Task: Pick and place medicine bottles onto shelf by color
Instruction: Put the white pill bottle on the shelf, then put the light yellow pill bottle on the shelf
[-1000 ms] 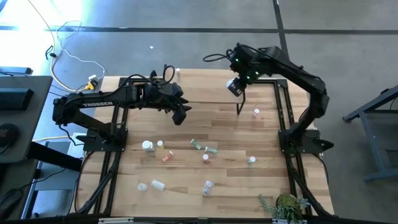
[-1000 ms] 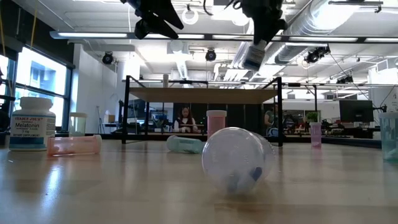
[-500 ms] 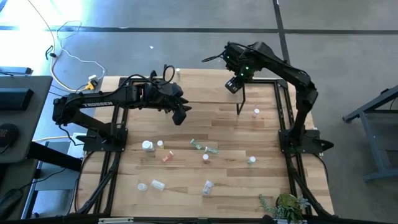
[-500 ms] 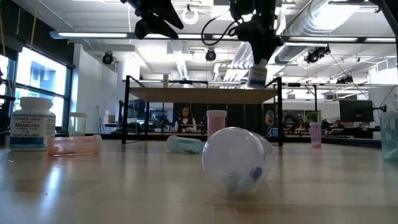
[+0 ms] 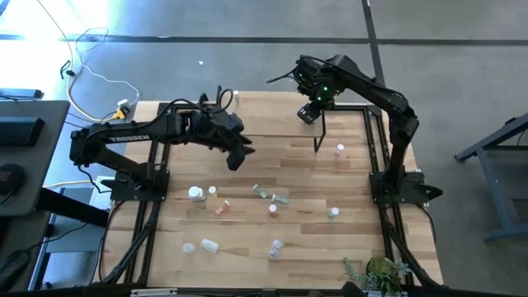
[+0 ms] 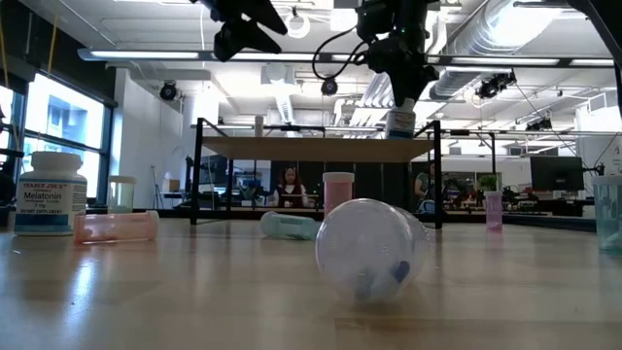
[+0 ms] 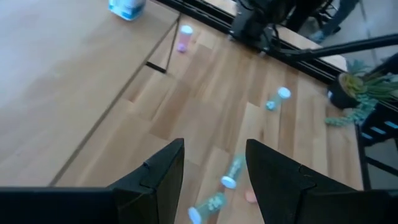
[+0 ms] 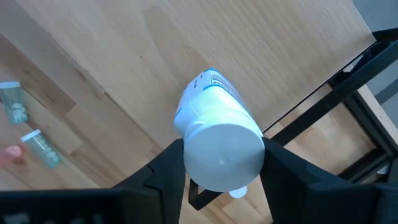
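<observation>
Shelf [image 6: 321,148] duty falls to the right gripper [image 8: 219,163], which is closed on a white bottle [image 8: 214,134] with a blue-printed label. The bottle is clamped between the two dark fingers, cap toward the wrist camera, and is held upright at the right-hand end of the shelf. In the low view its base is seen at or just above the board; whether it touches cannot be told. From above, the right gripper [image 5: 308,113] is seen over the shelf's right end, at the far side of the table [image 5: 247,256].

The left gripper [image 7: 211,163] is held above the table near the shelf's middle, its fingers parted with nothing between them. Past them a pink bottle [image 7: 185,37] is seen standing by a black shelf leg.

On the table in front of the shelf the other bottles are scattered: a white-capped one [image 5: 195,194] to the left, an orange one [image 5: 219,209] lying just beside it, two greenish ones [image 5: 271,195] lying near the middle, and clear ones [image 5: 275,247] nearer the front edge. One small bottle [image 5: 236,96] is already standing on the shelf's far left.
</observation>
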Robot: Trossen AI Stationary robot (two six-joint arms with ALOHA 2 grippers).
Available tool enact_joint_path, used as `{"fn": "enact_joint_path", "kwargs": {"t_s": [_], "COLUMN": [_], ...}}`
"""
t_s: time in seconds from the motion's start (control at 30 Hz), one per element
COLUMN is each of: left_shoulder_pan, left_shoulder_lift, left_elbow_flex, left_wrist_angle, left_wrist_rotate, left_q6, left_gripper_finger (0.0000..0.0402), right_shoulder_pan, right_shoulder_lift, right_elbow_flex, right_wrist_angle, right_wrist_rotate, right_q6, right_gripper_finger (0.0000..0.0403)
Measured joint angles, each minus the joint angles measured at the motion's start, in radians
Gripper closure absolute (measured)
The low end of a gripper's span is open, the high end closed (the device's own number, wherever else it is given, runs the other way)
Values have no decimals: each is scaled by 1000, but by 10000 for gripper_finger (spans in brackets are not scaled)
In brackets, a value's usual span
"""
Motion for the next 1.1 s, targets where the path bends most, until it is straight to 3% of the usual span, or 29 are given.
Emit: {"fn": "enact_joint_path", "kwargs": {"t_s": [0.43,0.73,0.9,1.1], "left_shoulder_pan": [1,0,-8,-91], "left_shoulder_lift": [0,0,0,0], "left_elbow_flex": [0,0,0,0], "left_wrist_angle": [-103,-205,-351,-492], "left_wrist_rotate": [-1,-2,33,-68], "left_q6": [-14,-57,-70,-81], "left_gripper_finger": [240,191,169,174], "right_shoulder_pan": [-7,-8,-10,-28], "right_shoulder_lift": [3,3,3,2], "right_elbow_flex": [-2,61,140,270], "right_wrist_angle": [6,23,25,24], "right_wrist_rotate": [19,24,103,105], "right_q6": [-1,-5,-27,-42], "right_gripper_finger": [161,155,155,155]}}
